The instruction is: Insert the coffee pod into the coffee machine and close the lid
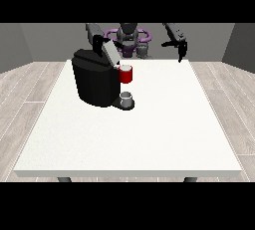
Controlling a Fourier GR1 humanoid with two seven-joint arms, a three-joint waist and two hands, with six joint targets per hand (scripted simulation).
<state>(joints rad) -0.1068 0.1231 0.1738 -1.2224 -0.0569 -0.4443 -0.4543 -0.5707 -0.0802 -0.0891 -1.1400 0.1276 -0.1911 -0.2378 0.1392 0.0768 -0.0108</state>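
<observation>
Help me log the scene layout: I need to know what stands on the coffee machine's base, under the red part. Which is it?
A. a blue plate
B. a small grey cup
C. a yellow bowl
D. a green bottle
B: a small grey cup stands on the base of the black coffee machine, directly below the red part at the machine's front.
</observation>
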